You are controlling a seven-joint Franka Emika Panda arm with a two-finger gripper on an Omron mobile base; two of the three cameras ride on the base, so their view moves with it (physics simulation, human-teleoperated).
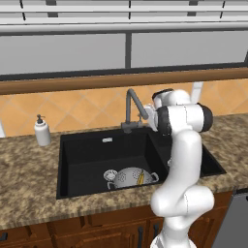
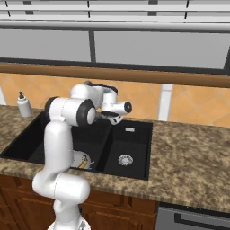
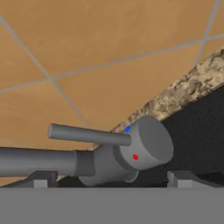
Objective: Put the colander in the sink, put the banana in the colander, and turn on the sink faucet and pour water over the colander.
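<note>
The silver-grey colander point(image 1: 127, 178) sits in the larger basin of the black sink point(image 1: 87, 155), with the yellow banana point(image 1: 140, 178) lying inside it. Behind the arm, the colander point(image 2: 80, 158) and the banana point(image 2: 83, 165) show partly. The dark grey sink faucet point(image 1: 130, 107) rises at the back rim. My gripper point(image 3: 111, 181) is open and close to the faucet's base point(image 3: 131, 153), its fingertips point(image 3: 41, 179) on either side of it, the side lever point(image 3: 87, 134) just above them. The gripper point(image 2: 113, 118) hovers over the sink's back edge. No water stream is visible.
A white soap dispenser point(image 1: 42, 131) stands on the granite counter point(image 1: 29, 189) left of the sink. A round silver drain point(image 1: 110, 174) lies beside the colander, another drain point(image 2: 126, 159) in the smaller basin. An orange tiled wall point(image 3: 109, 39) is right behind the faucet.
</note>
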